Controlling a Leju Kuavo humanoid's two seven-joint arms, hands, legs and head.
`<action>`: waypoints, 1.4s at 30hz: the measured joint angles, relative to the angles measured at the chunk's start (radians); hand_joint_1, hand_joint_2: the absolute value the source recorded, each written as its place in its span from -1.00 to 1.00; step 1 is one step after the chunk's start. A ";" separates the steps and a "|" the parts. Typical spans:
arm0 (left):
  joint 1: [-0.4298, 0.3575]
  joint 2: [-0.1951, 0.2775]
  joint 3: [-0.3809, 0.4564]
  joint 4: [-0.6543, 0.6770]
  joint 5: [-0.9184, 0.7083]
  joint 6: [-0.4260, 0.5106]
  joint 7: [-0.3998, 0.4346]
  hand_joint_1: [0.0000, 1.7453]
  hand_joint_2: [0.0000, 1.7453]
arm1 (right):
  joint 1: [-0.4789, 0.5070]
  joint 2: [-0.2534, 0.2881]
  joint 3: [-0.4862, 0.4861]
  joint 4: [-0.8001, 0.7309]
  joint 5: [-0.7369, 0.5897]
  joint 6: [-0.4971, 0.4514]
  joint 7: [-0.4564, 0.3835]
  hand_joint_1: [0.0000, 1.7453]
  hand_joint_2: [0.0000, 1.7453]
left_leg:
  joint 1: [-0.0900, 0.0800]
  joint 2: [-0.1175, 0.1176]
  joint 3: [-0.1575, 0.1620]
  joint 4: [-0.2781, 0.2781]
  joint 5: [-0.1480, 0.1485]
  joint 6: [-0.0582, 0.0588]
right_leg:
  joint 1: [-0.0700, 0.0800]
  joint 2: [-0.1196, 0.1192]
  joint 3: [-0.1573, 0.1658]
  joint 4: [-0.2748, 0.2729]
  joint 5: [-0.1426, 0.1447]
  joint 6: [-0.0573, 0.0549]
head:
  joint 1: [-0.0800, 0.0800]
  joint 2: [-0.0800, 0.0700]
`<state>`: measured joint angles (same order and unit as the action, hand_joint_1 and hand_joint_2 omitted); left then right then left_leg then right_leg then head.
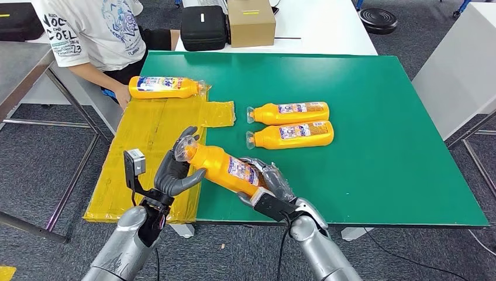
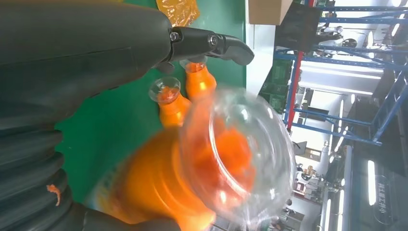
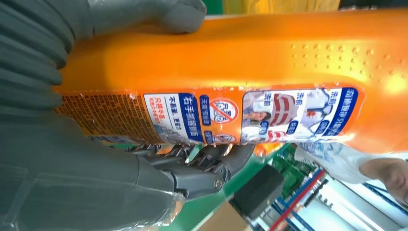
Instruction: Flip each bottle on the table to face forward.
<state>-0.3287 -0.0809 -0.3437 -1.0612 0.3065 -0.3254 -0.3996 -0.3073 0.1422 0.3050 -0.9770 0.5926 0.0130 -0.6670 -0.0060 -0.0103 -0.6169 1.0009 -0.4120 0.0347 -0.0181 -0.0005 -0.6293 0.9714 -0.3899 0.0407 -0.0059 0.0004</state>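
An orange bottle point(image 1: 225, 167) with a clear cap is held above the front edge of the green mat point(image 1: 380, 117), cap pointing far left. My left hand point(image 1: 174, 172) is open at its neck end and my right hand point(image 1: 270, 184) grips its base end. The right wrist view shows the bottle's label point(image 3: 250, 115) with my fingers point(image 3: 202, 161) curled under it. In the left wrist view the clear cap point(image 2: 235, 154) looms close. Two more orange bottles point(image 1: 290, 112) point(image 1: 292, 134) lie side by side mid-mat, caps to the left. A fourth bottle point(image 1: 164, 87) lies on the yellow board point(image 1: 146, 152).
A person in a white shirt point(image 1: 99, 29) sits at the far left, one hand point(image 1: 123, 96) beside the fourth bottle. A black case point(image 1: 203, 27) and a cardboard box point(image 1: 251, 22) stand on the white table beyond the mat. The mat's right half is bare.
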 joint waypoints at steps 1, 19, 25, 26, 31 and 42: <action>-0.003 -0.002 -0.003 0.002 -0.001 0.000 -0.002 -1.00 1.00 | -0.004 0.005 0.004 0.011 -0.004 0.000 0.000 1.00 1.00 | 0.000 0.000 0.000 0.000 0.000 0.000 | 0.000 0.000 0.000 0.000 0.000 0.000 | 0.000 0.000; -0.007 -0.006 -0.037 0.010 0.029 -0.091 -0.004 -1.00 1.00 | -0.050 0.031 0.021 0.144 -0.055 -0.030 -0.017 1.00 1.00 | 0.000 0.000 0.000 0.000 0.000 0.000 | 0.000 0.000 0.000 0.000 0.000 0.000 | 0.000 0.000; -0.008 -0.006 -0.053 0.010 0.021 -0.117 0.011 -1.00 1.00 | -0.056 0.038 0.020 0.148 -0.054 -0.037 -0.019 1.00 1.00 | 0.000 0.000 0.000 0.000 0.000 0.000 | 0.000 0.000 0.000 0.000 0.000 0.000 | 0.000 0.000; -0.010 -0.006 -0.057 0.010 0.018 -0.117 0.013 -1.00 1.00 | -0.057 0.041 0.020 0.148 -0.053 -0.038 -0.019 1.00 1.00 | 0.000 0.000 0.000 0.000 0.000 0.000 | 0.000 0.000 0.000 0.000 0.000 0.000 | 0.000 0.000; -0.028 -0.012 -0.071 0.012 0.001 -0.099 0.018 -1.00 1.00 | -0.067 0.057 0.029 0.149 -0.039 -0.033 -0.014 1.00 1.00 | 0.000 0.000 0.000 0.000 0.000 0.000 | 0.000 0.000 0.000 0.000 0.000 0.000 | 0.000 0.000; -0.059 -0.022 -0.083 0.044 -0.006 -0.072 0.032 -1.00 1.00 | -0.075 0.071 0.049 0.150 -0.038 -0.032 -0.009 1.00 1.00 | 0.000 0.000 0.000 0.000 0.000 0.000 | 0.000 0.000 0.000 0.000 0.000 0.000 | 0.000 0.000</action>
<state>-0.3880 -0.1029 -0.4263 -1.0176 0.3005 -0.3974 -0.3680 -0.3822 0.2129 0.3544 -0.8274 0.5547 -0.0187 -0.6762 -0.0060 -0.0104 -0.6170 1.0010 -0.4120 0.0347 -0.0181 -0.0006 -0.6293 0.9715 -0.3899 0.0407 -0.0058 0.0004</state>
